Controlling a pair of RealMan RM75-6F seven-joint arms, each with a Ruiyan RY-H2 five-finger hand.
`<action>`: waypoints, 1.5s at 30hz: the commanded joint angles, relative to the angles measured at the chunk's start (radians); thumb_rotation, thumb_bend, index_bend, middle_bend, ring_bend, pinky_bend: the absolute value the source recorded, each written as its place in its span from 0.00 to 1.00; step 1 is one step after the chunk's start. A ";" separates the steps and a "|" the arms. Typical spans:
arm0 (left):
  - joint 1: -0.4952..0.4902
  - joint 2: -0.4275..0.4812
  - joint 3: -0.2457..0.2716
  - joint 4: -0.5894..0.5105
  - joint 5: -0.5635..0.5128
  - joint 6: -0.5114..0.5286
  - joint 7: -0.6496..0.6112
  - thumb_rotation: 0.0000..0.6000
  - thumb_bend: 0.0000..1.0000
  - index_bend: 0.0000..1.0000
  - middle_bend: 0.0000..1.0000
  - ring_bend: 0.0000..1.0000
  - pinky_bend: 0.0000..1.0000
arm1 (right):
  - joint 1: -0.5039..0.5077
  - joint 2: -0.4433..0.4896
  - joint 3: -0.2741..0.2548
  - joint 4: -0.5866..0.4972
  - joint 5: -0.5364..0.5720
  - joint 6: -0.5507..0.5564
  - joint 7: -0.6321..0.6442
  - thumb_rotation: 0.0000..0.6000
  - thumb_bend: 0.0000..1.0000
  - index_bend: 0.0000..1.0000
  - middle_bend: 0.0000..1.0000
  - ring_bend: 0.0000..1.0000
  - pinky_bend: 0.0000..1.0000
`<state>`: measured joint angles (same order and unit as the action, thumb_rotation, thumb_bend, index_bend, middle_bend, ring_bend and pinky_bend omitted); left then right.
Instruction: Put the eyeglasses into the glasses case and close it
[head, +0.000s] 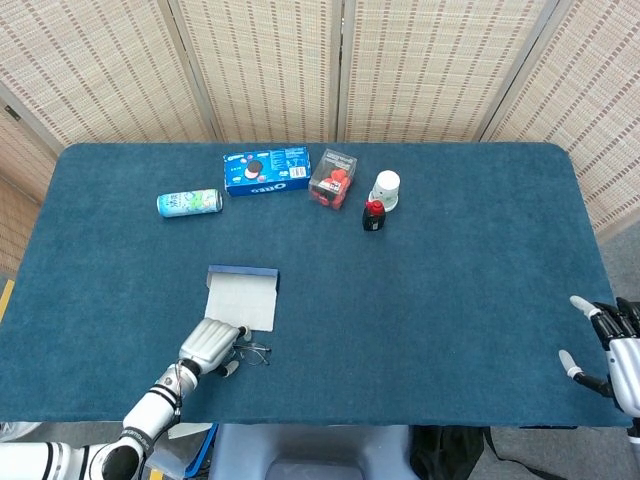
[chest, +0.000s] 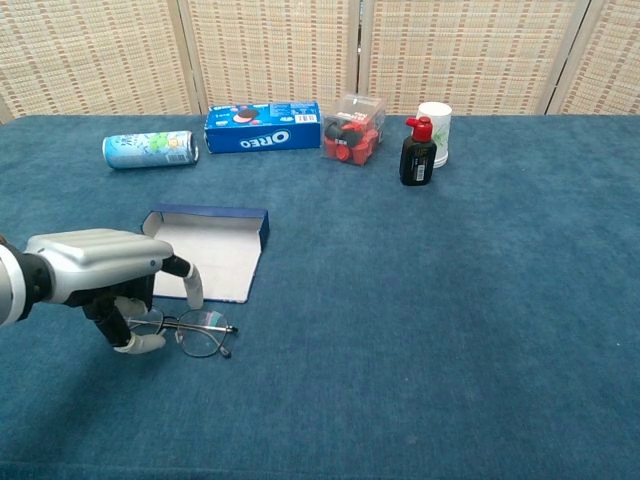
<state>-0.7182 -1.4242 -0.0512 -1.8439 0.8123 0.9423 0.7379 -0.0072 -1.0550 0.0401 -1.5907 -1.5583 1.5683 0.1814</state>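
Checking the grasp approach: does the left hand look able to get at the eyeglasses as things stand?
Probably yes. The left hand is right over the eyeglasses, fingers at the near lens; nothing lies between them, and the open case sits clear behind.

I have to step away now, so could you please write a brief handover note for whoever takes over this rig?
Left robot hand: down over the left end of the eyeglasses, fingers curled at the frame; a firm hold cannot be confirmed.
Right robot hand: open, idle at the table's right edge, holding nothing.
Glasses case: lying open just behind the eyeglasses, nothing in it.
Done: nothing placed yet.
Left: lift the eyeglasses, put them in the case, close it.
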 joint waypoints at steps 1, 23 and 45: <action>-0.008 0.012 0.020 -0.023 -0.002 0.018 0.010 1.00 0.32 0.34 1.00 1.00 1.00 | 0.000 0.000 0.000 0.000 0.000 0.001 0.000 1.00 0.29 0.16 0.24 0.16 0.07; -0.004 -0.012 0.083 -0.010 0.022 0.093 -0.020 1.00 0.32 0.43 1.00 1.00 1.00 | -0.005 -0.008 -0.001 0.012 0.008 -0.001 0.009 1.00 0.29 0.16 0.24 0.16 0.07; -0.006 -0.055 0.081 0.046 0.018 0.095 -0.058 1.00 0.45 0.54 1.00 1.00 1.00 | -0.012 -0.007 0.000 0.013 0.016 0.002 0.010 1.00 0.29 0.16 0.24 0.16 0.07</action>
<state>-0.7239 -1.4798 0.0293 -1.7982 0.8303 1.0377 0.6801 -0.0196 -1.0621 0.0398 -1.5777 -1.5418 1.5698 0.1913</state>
